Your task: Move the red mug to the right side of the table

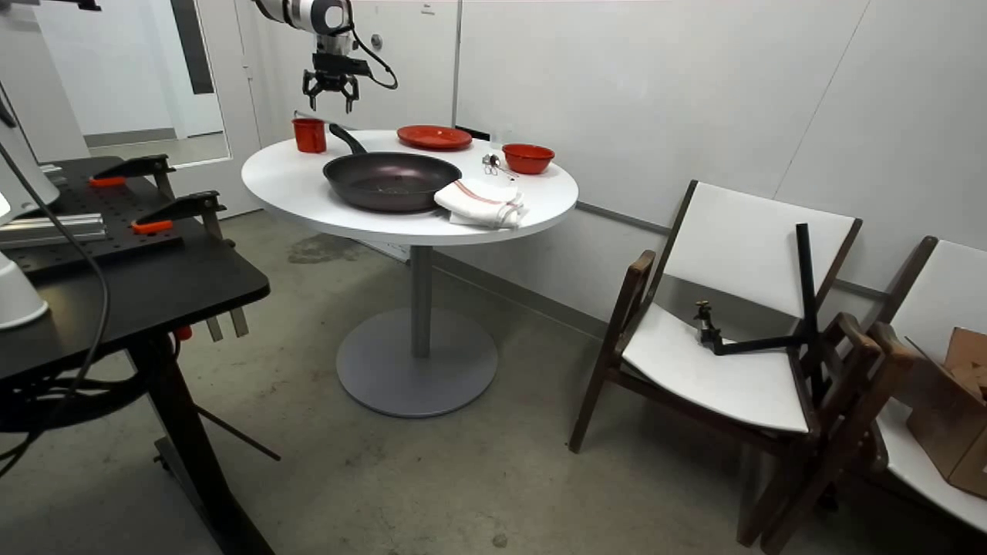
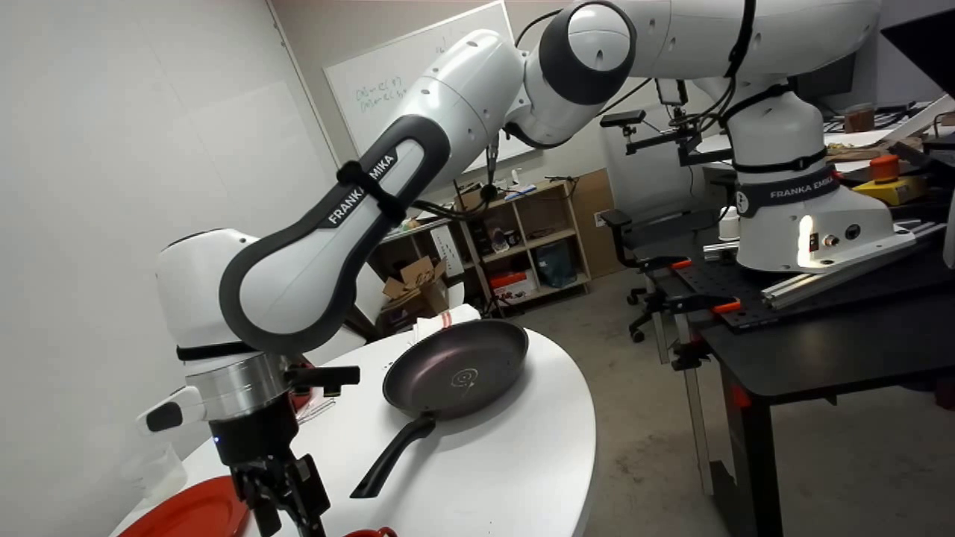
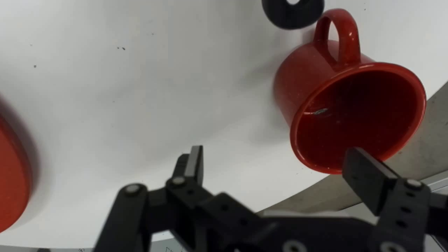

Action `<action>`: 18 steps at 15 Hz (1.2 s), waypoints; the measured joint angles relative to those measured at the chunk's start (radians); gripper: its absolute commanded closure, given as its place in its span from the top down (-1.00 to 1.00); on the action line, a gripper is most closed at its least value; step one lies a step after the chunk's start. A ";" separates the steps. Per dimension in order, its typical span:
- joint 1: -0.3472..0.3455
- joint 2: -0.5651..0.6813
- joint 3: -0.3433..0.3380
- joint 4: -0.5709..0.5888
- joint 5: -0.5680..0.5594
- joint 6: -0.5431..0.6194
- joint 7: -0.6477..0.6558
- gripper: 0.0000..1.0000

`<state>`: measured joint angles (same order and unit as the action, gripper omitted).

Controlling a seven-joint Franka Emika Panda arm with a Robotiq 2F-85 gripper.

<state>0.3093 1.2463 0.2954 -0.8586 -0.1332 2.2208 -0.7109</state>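
Just below the gripper in an exterior view, on the far left of the round white table: the red mug. Stands apart from the fingers, a little left of midway between them. In the wrist view, sits beyond them to the right, with 1 fingertip visually over the near rim. At the gripper, a released state, with 2 fingers spread wide and table in view between them.

Inside the mug, dark red wall with 1 small pale glint. Inside the black pan, to the right of the mug, in an exterior view, a pale ring mark on the bottom. Inside the low red bowl, farther right, too small to tell. Inside the clear container near the flat red plate, cannot make out the contents. Inside the cardboard box on a chair at the right, brown material, unclear.

On the mug, mouth up, long axis vertical. In the wrist view, handle turned toward the far side, just beside the end of the pan handle; cannot tell whether touching.
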 measured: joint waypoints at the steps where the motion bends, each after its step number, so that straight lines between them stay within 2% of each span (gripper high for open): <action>1: 0.000 0.004 0.000 0.001 0.000 0.000 0.000 1.00; 15: -0.016 0.063 0.023 0.000 0.009 0.004 0.003 1.00; 16: -0.017 0.069 0.027 0.000 0.010 0.005 0.003 0.85; 17: -0.018 0.073 0.031 0.000 0.010 0.006 0.003 0.55; 18: -0.019 0.076 0.033 0.000 0.011 0.008 0.003 0.36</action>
<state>0.2903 1.3221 0.3286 -0.8584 -0.1223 2.2285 -0.7083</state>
